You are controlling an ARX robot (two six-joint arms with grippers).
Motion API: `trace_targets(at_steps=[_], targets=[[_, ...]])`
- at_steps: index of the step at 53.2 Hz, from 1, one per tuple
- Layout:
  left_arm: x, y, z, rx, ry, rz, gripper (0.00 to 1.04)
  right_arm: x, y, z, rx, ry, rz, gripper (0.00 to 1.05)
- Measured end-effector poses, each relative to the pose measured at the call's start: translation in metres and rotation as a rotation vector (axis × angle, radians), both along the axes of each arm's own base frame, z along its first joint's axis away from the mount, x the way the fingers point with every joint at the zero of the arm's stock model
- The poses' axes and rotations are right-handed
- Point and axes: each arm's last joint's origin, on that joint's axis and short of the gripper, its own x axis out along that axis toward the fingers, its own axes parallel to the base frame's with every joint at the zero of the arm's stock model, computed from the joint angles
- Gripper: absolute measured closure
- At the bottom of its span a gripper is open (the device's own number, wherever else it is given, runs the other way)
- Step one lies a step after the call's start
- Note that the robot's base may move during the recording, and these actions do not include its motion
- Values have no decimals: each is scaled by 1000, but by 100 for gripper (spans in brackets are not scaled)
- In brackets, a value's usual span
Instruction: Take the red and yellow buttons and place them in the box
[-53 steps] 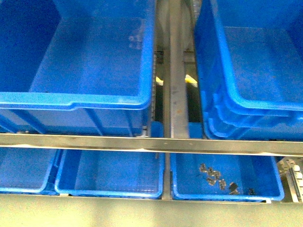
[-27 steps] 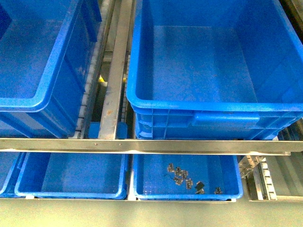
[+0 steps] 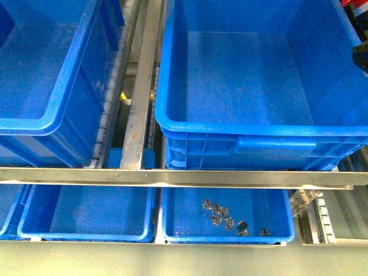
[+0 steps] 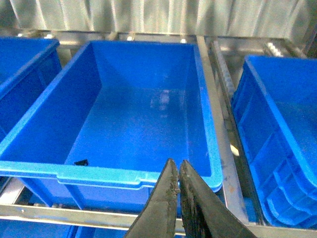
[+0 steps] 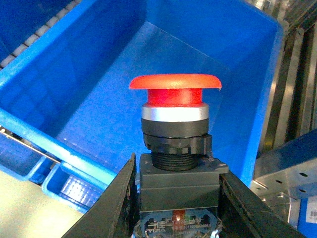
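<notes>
My right claw (image 5: pixel 178 191) was clamped on the red button (image 5: pixel 174 82), one finger pressed to each side of its black blocky body. The round cap sat upright above a silver collar. I held the button by the right wall of the box (image 5: pixel 74 84), at the far corner, not yet over the open inside. My left claw (image 4: pixel 177 191) was closed, its two fingers pressed together with nothing between them. It hung just outside the near rim of the other deep bin (image 4: pixel 124 176). A small dark scrap (image 4: pixel 80 162) lay on that bin's floor, close to the same rim; I could not tell what it was. From my chest camera, the box stood on the right, nested in another bin like it, and the other deep bin stood on the left with a metal strip between them. A steel rail (image 3: pixel 172 176) crossed in front of both. Below the rail, under the box, a shallow tray (image 3: pixel 181 214) held a little cluster of metal bits (image 3: pixel 221 213). A dark shape (image 3: pixel 361 57) at the right edge was cut off too much for me to tell what it was.
</notes>
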Motion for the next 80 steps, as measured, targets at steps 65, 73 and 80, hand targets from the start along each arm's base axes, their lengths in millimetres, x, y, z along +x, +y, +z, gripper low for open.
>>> trace_targets(at_steps=[65,73,80], targets=[[-1,0,0,3,-8,0,8,343,19,-130,215,195,-509,65],[-1,0,0,3,-8,0,8,344,20,-126,237,161,-482,37],[-1,0,0,3,-8,0,8,327,12,-114,253,134,-464,15]])
